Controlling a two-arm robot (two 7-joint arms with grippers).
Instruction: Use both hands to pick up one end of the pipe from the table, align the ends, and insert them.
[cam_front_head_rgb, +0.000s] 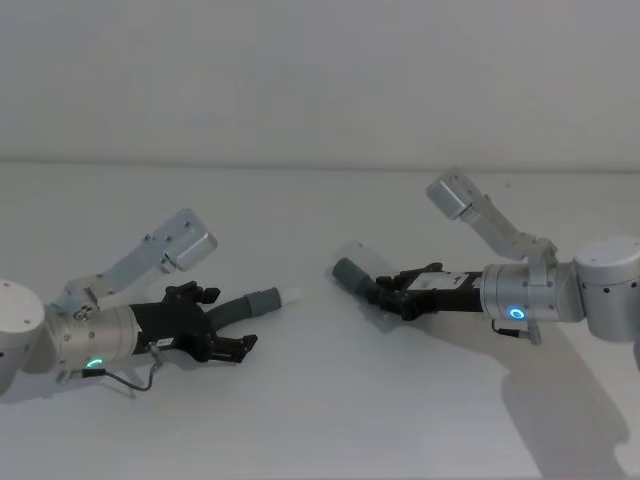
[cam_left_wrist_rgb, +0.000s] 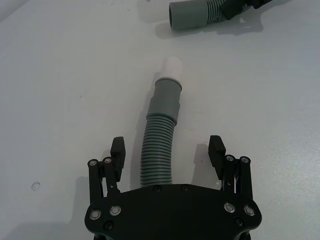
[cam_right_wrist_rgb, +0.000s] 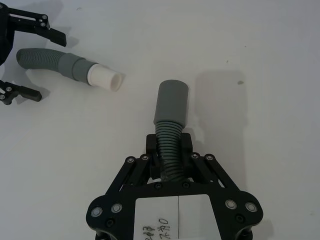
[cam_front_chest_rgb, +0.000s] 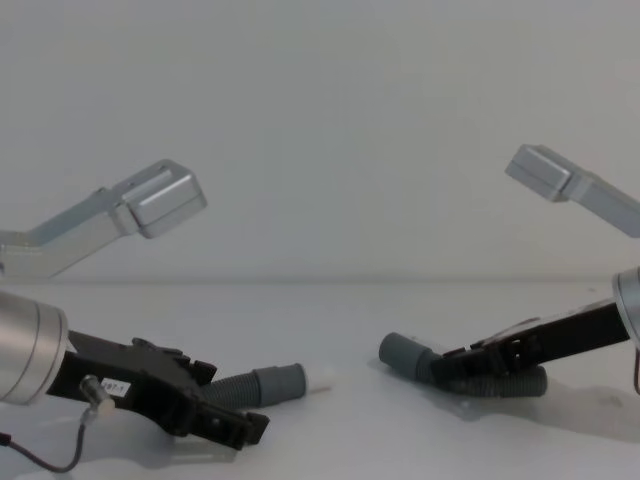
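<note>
It is looking like a robotics lab or test cell. A plain white counter (cam_front_head_rgb: 300, 430) is spreading under and ahead of the left end effector (cam_front_head_rgb: 228, 320) and the right end effector (cam_front_head_rgb: 385, 293). A blank pale wall (cam_front_head_rgb: 320, 70) is rising beyond them, and status lights (cam_front_head_rgb: 516, 313) are glowing on the metal arms (cam_front_head_rgb: 545, 290).

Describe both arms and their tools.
Silver-grey metal cylinders. The left arm shows a green light and a thin black cable, the right arm a blue light. The left tool and right tool are black linkages with silver screws; the right carries a handwritten white label.
</note>
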